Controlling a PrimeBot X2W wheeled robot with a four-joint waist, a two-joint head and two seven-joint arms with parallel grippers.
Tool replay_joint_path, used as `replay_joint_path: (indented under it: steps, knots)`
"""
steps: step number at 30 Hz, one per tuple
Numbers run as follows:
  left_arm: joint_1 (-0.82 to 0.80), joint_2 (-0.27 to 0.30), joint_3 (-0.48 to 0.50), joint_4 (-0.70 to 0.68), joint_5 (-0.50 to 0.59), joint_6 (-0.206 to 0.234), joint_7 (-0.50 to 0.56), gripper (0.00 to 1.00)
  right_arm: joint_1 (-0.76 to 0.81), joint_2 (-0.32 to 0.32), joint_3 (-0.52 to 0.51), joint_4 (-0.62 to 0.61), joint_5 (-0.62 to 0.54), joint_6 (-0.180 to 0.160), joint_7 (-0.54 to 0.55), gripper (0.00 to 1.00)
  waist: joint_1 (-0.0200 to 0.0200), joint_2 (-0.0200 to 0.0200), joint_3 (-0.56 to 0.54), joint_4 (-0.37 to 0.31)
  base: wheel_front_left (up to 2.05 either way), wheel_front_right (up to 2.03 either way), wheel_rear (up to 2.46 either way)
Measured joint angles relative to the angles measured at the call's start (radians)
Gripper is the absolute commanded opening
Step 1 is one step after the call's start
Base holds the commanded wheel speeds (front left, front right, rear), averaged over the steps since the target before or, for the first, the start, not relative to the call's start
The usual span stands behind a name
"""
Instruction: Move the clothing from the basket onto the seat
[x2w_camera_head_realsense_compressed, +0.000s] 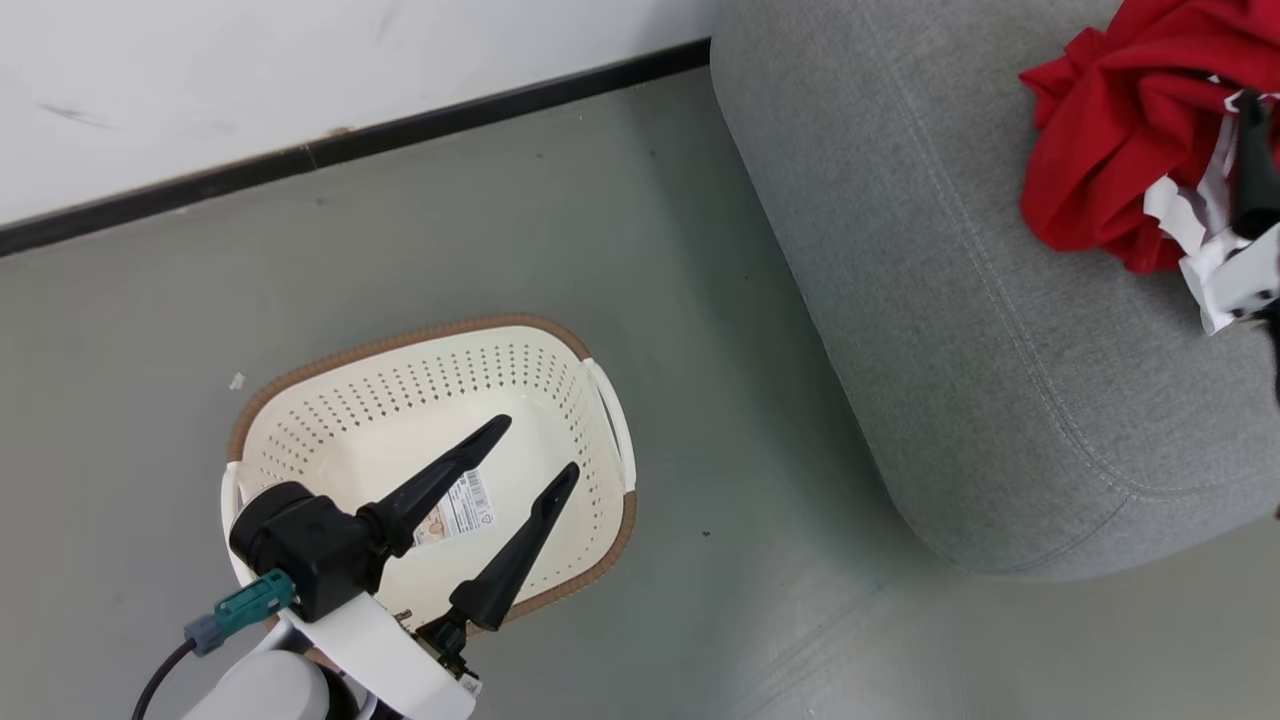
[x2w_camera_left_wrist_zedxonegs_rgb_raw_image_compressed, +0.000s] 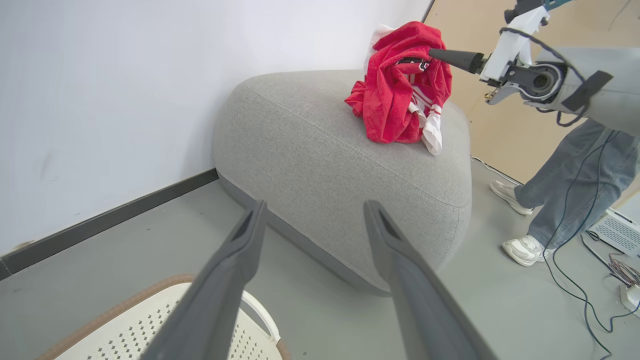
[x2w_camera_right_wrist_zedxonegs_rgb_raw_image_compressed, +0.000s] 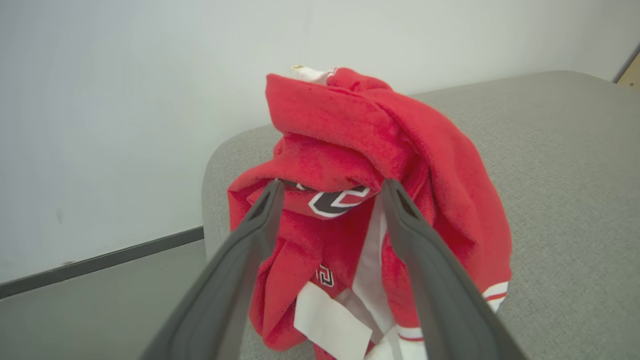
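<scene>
Red clothing (x2w_camera_right_wrist_zedxonegs_rgb_raw_image_compressed: 350, 145) at parted right tool (x2w_camera_right_wrist_zedxonegs_rgb_raw_image_compressed: 332, 186)

- left tool (x2w_camera_head_realsense_compressed: 540, 450): jaws wide apart, fingers straight, pointing forward, nearly level; pale left forearm (x2w_camera_head_realsense_compressed: 265, 690) directly behind it
- right tool (x2w_camera_right_wrist_zedxonegs_rgb_raw_image_compressed: 332, 187): jaws spread wide, reaching out well apart from left tool; right forearm (x2w_camera_left_wrist_zedxonegs_rgb_raw_image_compressed: 595, 75) level behind

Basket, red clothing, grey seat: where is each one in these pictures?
basket (x2w_camera_head_realsense_compressed: 400, 400): head view, perforated inner wall.
clothing (x2w_camera_left_wrist_zedxonegs_rgb_raw_image_compressed: 385, 100): left wrist view, red fabric at the pile's middle.
seat (x2w_camera_head_realsense_compressed: 900, 300): head view, bare grey top.
</scene>
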Motion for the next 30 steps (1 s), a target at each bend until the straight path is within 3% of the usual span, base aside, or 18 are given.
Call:
replay_joint_path:
  steps: [23,30]
  knots:
    - [0.061,-0.075,0.084,0.119,-0.058,0.046,-0.054,1.0,0.171,0.091,0.259,-0.073,0.003,0.0,-0.058,1.0,0.0,0.0,-0.175,0.08,0.0,0.0,0.0]
    - [0.095,-0.096,0.116,0.169,-0.069,0.072,-0.063,1.0,0.219,0.092,0.303,-0.074,0.004,0.0,-0.06,1.0,0.0,0.0,-0.231,0.121,0.0,0.0,0.0]
